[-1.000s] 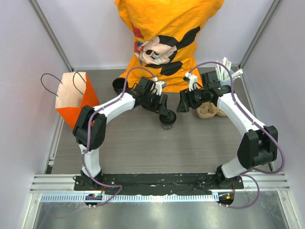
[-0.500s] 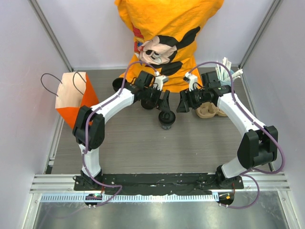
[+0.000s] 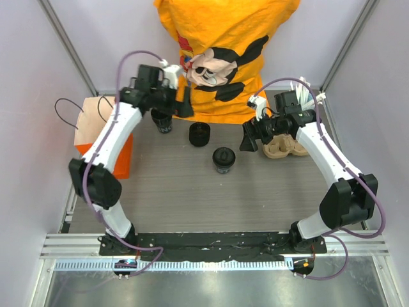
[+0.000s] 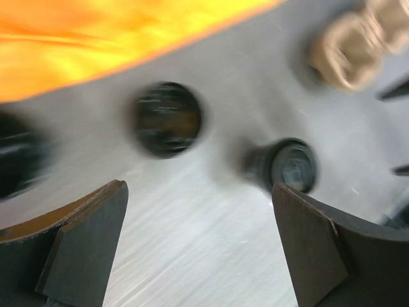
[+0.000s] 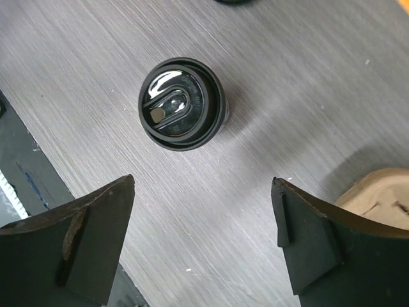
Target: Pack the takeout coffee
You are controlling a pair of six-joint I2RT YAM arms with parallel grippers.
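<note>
The takeout coffee (image 3: pixel 223 158), a small black cup with a round black lid, stands upright in the middle of the table. It shows from above in the right wrist view (image 5: pixel 182 104) and blurred in the left wrist view (image 4: pixel 291 165). My right gripper (image 3: pixel 248 136) is open and empty, just right of the cup and not touching it; in its own view (image 5: pixel 203 182) the cup lies ahead of the open jaws. My left gripper (image 3: pixel 183 101) is open and empty, raised at the back left (image 4: pixel 197 188). The orange paper bag (image 3: pixel 102 131) stands open at the far left.
A short black round stack (image 3: pixel 199 134) sits behind the coffee. A black cup with white print (image 3: pixel 163 120) stands below my left gripper. A cardboard cup carrier (image 3: pixel 284 147) and straws (image 3: pixel 300 93) are at the right. An orange cloth hangs at the back of the table.
My left arm has swung up and away from the coffee to the back left, near the bag. The coffee stands free on the table. The right arm has barely moved.
</note>
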